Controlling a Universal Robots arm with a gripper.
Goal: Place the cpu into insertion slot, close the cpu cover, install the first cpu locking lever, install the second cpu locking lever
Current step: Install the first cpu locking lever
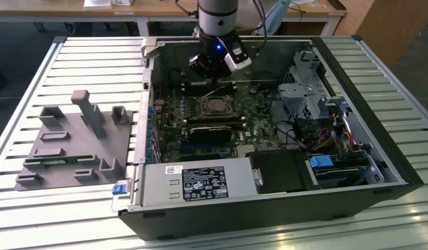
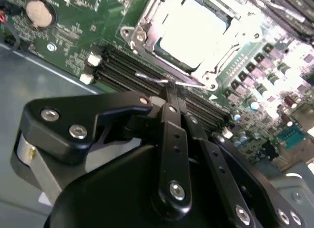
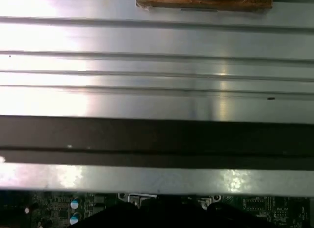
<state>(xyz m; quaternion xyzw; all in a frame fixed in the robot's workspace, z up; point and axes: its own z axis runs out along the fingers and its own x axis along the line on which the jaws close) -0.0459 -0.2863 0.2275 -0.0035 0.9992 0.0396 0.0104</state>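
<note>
The gripper (image 2: 169, 93) is reaching in with its jaws closed together, tips at the thin wire locking lever (image 2: 149, 79) just beside the insertion slot (image 1: 215, 105), at the centre of the exterior view. The cpu (image 2: 194, 31) is sitting in that slot under the cpu cover (image 2: 147, 21). Pressing the lever steadily, without slipping onto the memory slots (image 2: 122, 71), looks wisest.

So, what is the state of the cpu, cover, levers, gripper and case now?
cpu: seated under the cover, metal top up.
cover: down around the cpu.
levers: ends stick out past the cover's corner; latched or not, cannot tell.
gripper: shut, tips beside the lever ends.
case: lying on its side, open.
</note>
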